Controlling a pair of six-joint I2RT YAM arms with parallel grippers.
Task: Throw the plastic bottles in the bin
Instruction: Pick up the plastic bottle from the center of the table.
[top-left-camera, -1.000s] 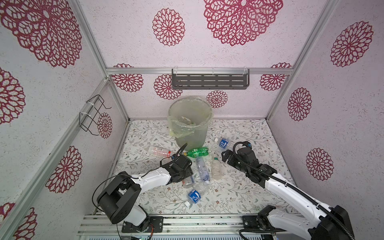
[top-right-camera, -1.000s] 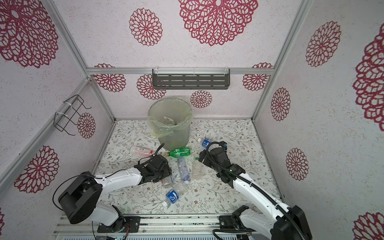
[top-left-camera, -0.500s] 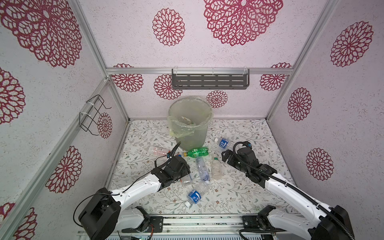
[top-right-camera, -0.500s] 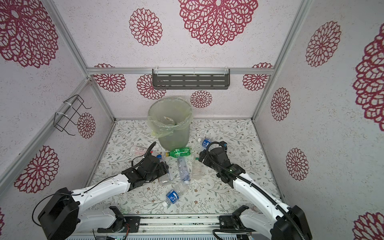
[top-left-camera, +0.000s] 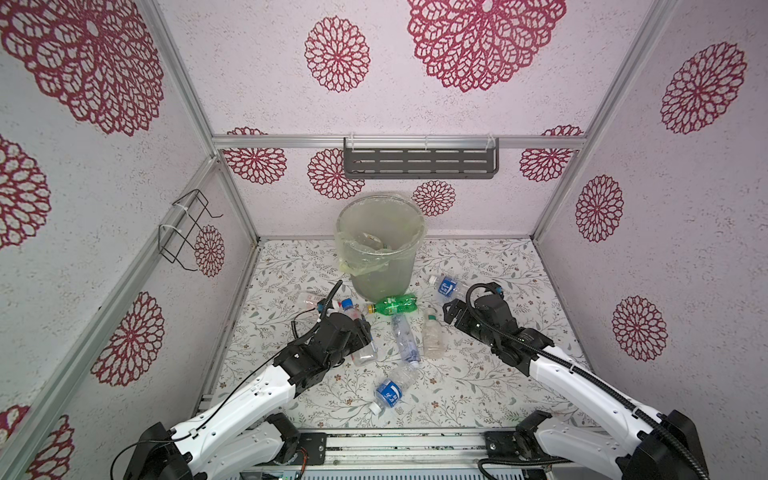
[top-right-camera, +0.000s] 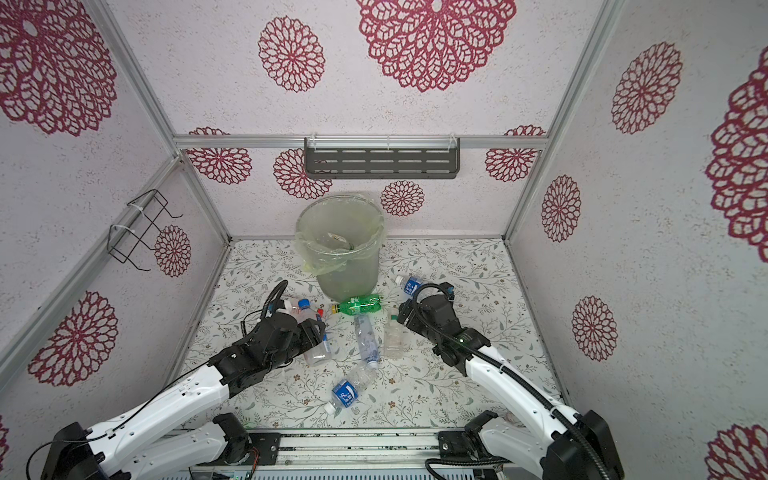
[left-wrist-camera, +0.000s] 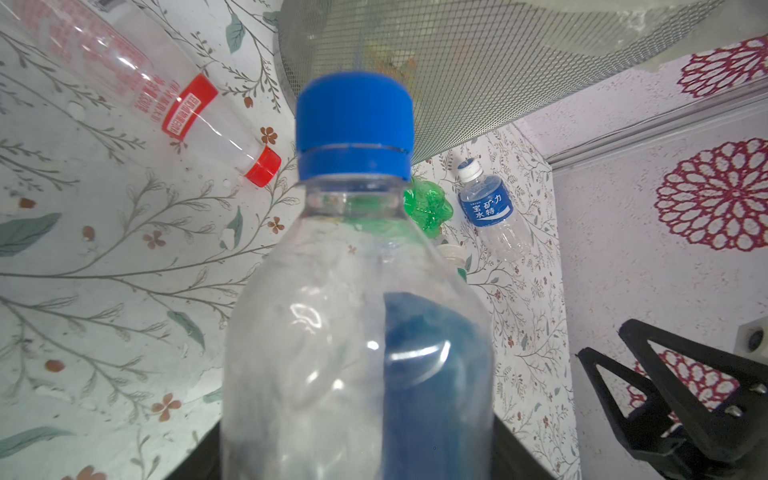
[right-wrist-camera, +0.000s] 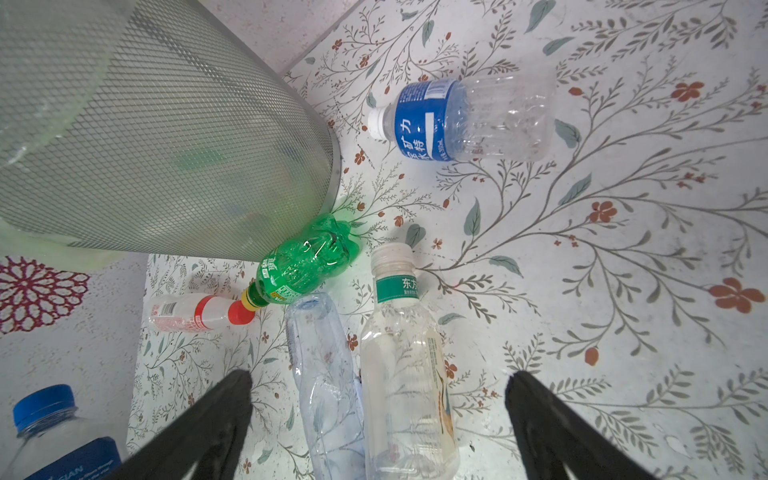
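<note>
Standing upper-centre on the bench (top-left-camera: 478, 386), the bin (top-left-camera: 386, 278) holds a few bottles; plastic bottles (top-left-camera: 405, 338) litter its front. The left gripper (top-left-camera: 362, 332) clamps a blue-capped bottle (left-wrist-camera: 357, 291); the right gripper (right-wrist-camera: 379, 374) gapes wide over two clear ones. Lower-right bench lies open.

The left arm (top-left-camera: 257, 390), a second ago folded with its black elbow joint raised near the counter's (top-left-camera: 478, 374) front corner, now has that elbow swung back and out past the front-left edge. The left gripper (top-left-camera: 361, 330) has risen with the blue-capped clear bottle (top-left-camera: 365, 352) in its grip, and the bottle's blue cap now shows beyond it
</note>
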